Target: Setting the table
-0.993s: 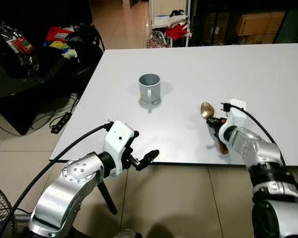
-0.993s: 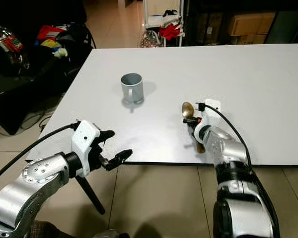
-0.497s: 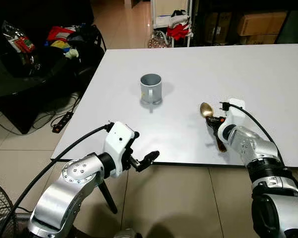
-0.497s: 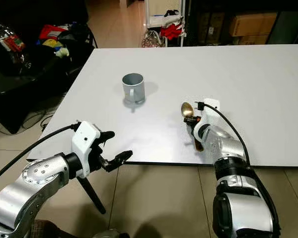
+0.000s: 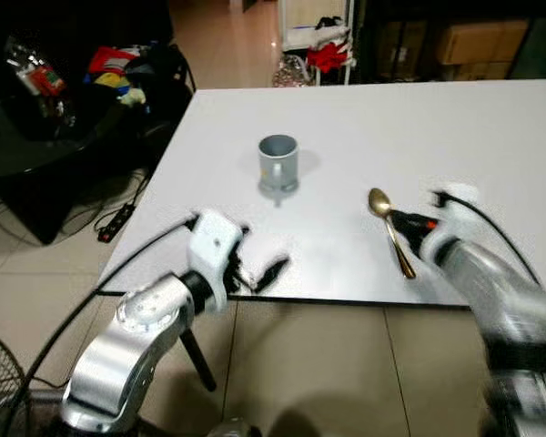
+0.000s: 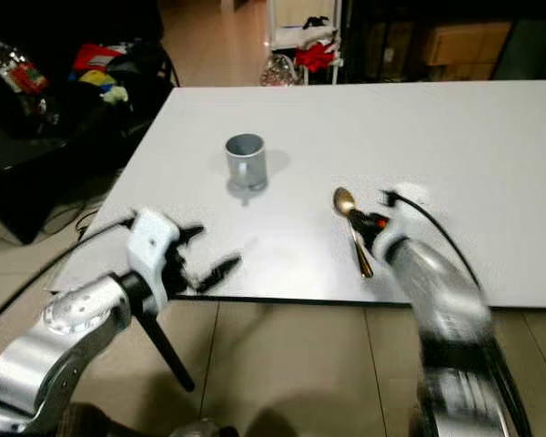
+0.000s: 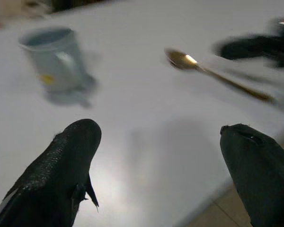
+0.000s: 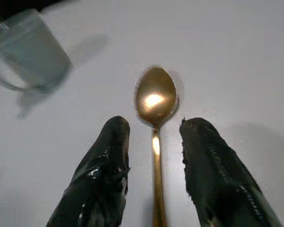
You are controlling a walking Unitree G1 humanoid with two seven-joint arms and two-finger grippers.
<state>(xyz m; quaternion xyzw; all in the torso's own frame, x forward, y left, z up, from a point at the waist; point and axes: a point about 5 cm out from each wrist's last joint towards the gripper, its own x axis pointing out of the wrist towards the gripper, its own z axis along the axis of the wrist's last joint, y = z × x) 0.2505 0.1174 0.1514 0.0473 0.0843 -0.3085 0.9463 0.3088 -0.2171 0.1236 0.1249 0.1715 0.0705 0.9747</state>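
- White rectangular surface point(image 5: 491, 118) stands on a beige tiled floor point(image 5: 300, 373), with a dark cluttered area of coloured items point(image 5: 100, 73) at about 10 o'clock from it.
- Left gripper point(image 5: 255, 270), on its silver arm, hovers at the near edge of the surface, at roughly 7 o'clock from the mug; its jaws are spread wide with nothing between them, and its black fingers point(image 7: 61, 165) are well apart in the left wrist view.
- Grey cylindrical mug point(image 5: 278, 164) with a handle stands upright on the surface, well apart from both grippers.
- Gold metal spoon point(image 5: 389, 229) lies flat on the surface at about 4 o'clock from the mug, bowl pointing away from the robot.
- Right gripper point(image 8: 154, 165), blurred in the head views, sits over the spoon's handle; its jaws are parted, one finger on each side of the handle, not clamping it.
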